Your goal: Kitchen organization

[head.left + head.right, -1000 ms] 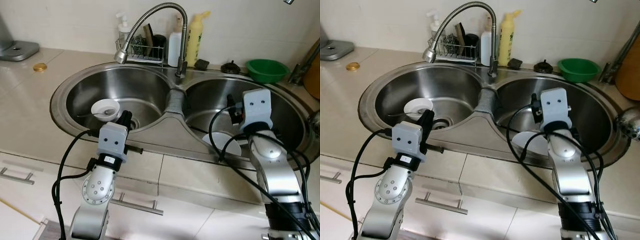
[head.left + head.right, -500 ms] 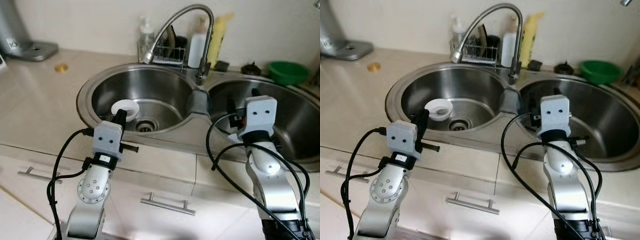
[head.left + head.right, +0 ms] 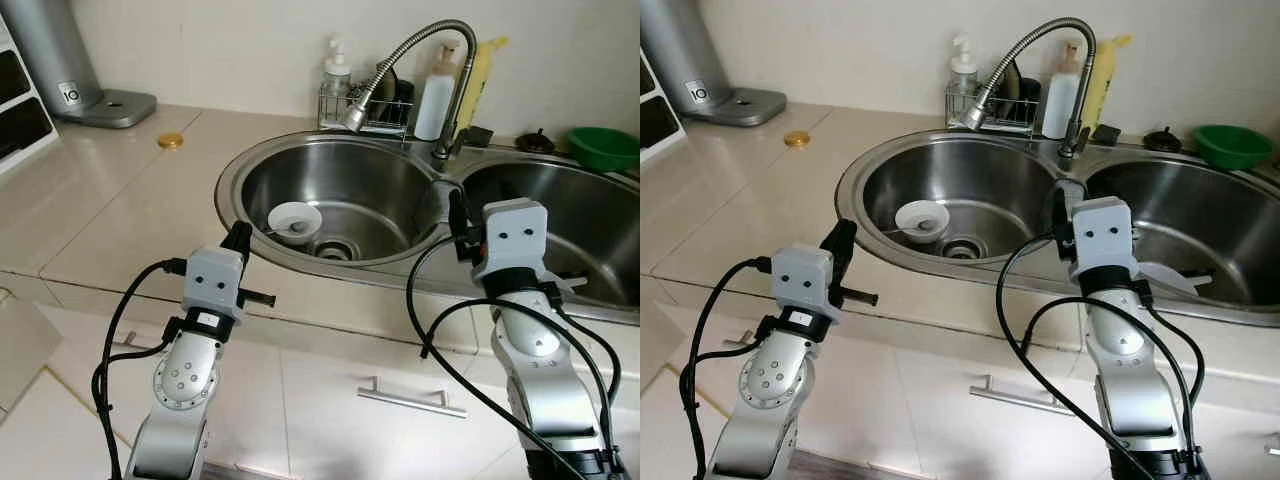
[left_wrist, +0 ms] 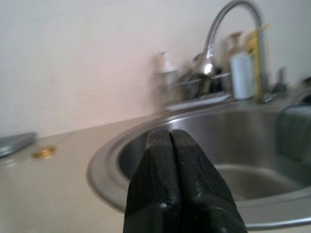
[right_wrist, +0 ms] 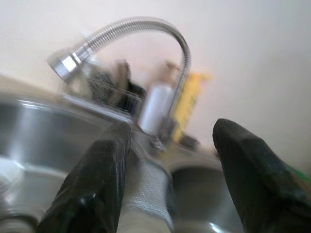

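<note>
Basins (image 3: 340,195), two, hold one bowl (image 3: 295,218); left pincer (image 4: 170,141) pressed together, right pincer (image 5: 170,141) spread.

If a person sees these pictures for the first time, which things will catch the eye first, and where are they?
The steel double sink fills the counter's middle, with a white bowl in its left basin and a curved faucet arching over the divider. In front, the left gripper hovers shut at the left basin's near rim. The right gripper is open, near the divider.
</note>
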